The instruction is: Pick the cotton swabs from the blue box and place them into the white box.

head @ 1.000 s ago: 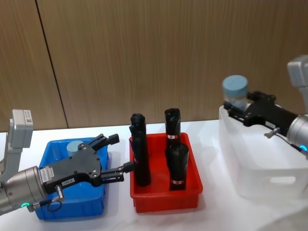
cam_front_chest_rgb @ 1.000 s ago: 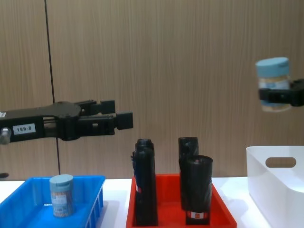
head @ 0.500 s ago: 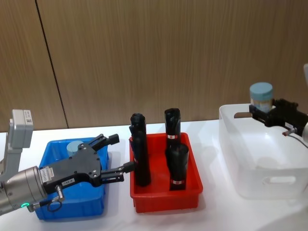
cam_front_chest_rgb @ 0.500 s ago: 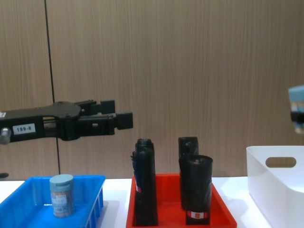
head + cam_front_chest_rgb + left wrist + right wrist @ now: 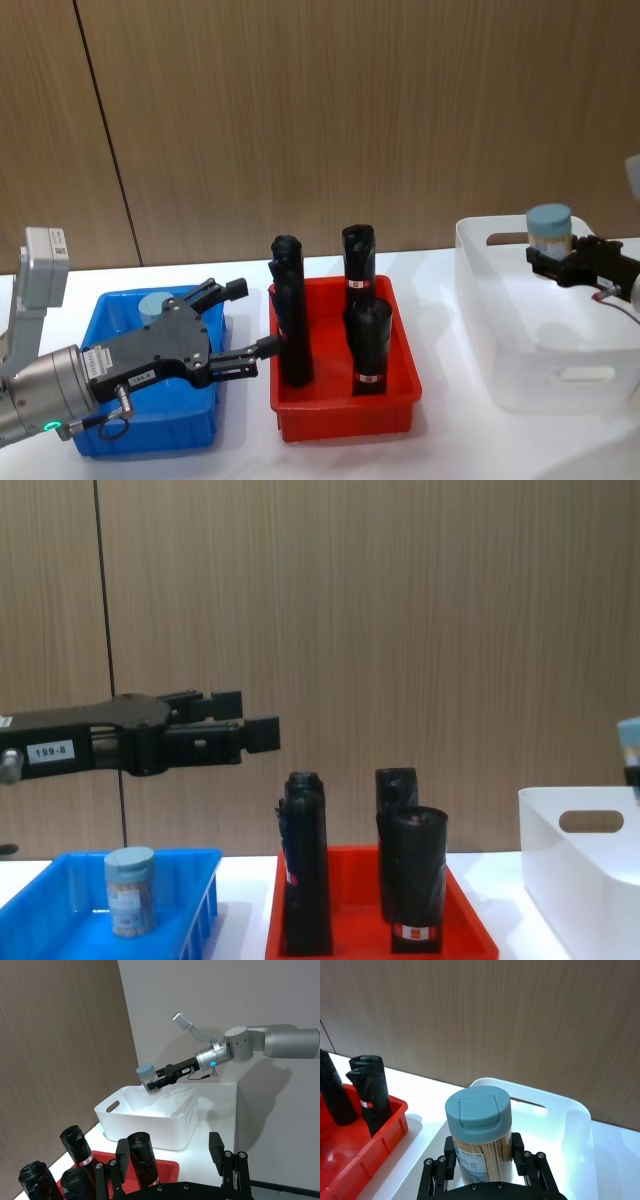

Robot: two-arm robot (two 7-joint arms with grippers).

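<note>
Cotton swabs, jar one [image 5: 478,1132]: clear jar with a pale blue lid, swab sticks visible inside; held upright over the white box [image 5: 560,375], lid above the rim (whether the base is below the rim cannot be told).
Right gripper [image 5: 552,262]: fingers clamped on either side of jar one, reaching in from the right over the white box.
Cotton swabs, jar two [image 5: 130,891]: same kind, standing upright in the blue box [image 5: 160,432], toward its back.
Left gripper [image 5: 250,318]: fingers spread apart and holding nothing; hovers above the blue box (well clear of jar two in the chest view), pointing toward the red tray.
Red tray [image 5: 340,415]: sits between the blue box and the white box.
Black rolls [image 5: 291,320]: standing upright in the red tray.
Table [image 5: 440,440]: white, carries all three containers.
</note>
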